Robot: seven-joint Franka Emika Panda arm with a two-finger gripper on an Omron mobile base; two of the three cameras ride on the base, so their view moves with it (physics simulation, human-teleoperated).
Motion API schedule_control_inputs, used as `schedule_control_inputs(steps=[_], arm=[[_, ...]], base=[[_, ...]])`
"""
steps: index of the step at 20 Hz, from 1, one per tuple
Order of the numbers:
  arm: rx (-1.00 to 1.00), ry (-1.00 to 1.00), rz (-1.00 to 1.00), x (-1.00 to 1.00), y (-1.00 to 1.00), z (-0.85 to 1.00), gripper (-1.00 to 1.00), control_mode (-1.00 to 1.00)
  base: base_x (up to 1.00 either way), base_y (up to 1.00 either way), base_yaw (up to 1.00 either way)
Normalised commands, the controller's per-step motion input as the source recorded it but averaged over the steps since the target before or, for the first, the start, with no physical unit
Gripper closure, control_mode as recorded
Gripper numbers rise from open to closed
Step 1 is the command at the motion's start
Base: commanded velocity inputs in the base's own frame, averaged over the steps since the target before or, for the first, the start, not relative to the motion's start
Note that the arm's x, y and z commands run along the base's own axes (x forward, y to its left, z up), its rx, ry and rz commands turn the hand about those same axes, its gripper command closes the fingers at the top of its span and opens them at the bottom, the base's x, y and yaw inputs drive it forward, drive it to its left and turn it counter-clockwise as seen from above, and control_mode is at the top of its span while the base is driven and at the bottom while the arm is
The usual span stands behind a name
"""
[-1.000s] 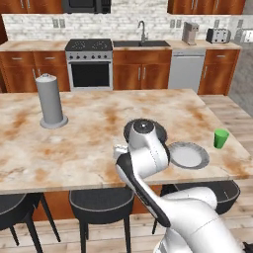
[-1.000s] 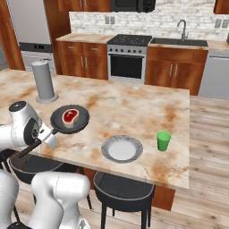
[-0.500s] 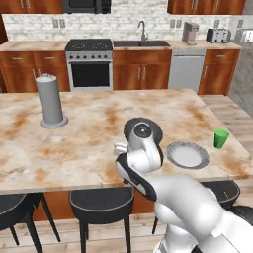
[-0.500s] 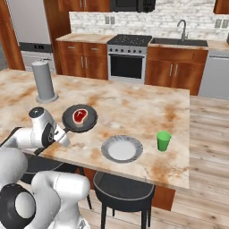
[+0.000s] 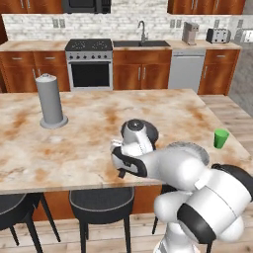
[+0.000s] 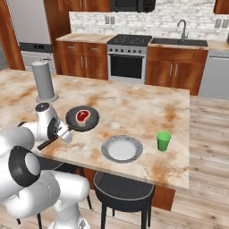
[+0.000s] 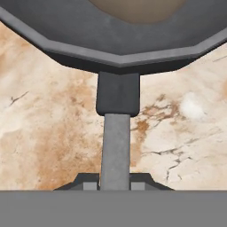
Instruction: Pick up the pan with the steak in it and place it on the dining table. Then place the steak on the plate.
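Note:
The black pan (image 6: 82, 119) is over the marbled dining table (image 6: 134, 107) near its front edge, with the red steak (image 6: 82, 115) lying inside. Its long handle (image 6: 50, 142) runs back toward me. My gripper (image 6: 61, 132) is shut on that handle. In the hand view the handle (image 7: 115, 146) passes between my gripper (image 7: 115, 182) fingertips, and the pan's grey inside and near rim fill the top. I cannot tell whether the pan touches the stone. The grey plate (image 6: 121, 148) lies to the pan's right. From the left base view the pan (image 5: 151, 130) peeks out behind my hand.
A tall grey cylinder (image 6: 44, 80) stands on the table to the left of the pan. A green cup (image 6: 163, 141) sits right of the plate. Black stools (image 6: 123, 190) stand under the front edge. Stove and sink counters line the far wall.
The pan with the steak has shifted a little right, closer to the plate, carried by my shut gripper. My arm has folded in lower over the table's front edge.

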Motion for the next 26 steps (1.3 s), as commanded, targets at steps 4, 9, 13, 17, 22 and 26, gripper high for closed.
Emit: schedule_control_inputs(steps=[4, 9, 13, 17, 22, 26], arm=[[-0.01, 0.05, -0.01, 0.14, 0.00, -0.18, 1.00, -1.00], [-0.02, 0.04, -0.04, 0.16, 0.00, -0.36, 1.00, -1.00], [-0.01, 0.04, -0.05, 0.15, 0.00, -0.42, 1.00, -1.00], [0.00, 0.02, -0.04, 0.18, 0.00, -0.27, 1.00, -1.00], [0.00, 0.05, 0.00, 0.10, 0.00, -0.11, 1.00, -1.00], [-0.02, 0.05, 0.00, 0.05, 0.00, -0.30, 1.00, -1.00]], base=[[0.00, 0.00, 0.00], [0.00, 0.00, 0.00], [0.00, 0.00, 0.00], [0.00, 0.00, 0.00], [0.00, 0.00, 0.00], [0.00, 0.00, 0.00]])
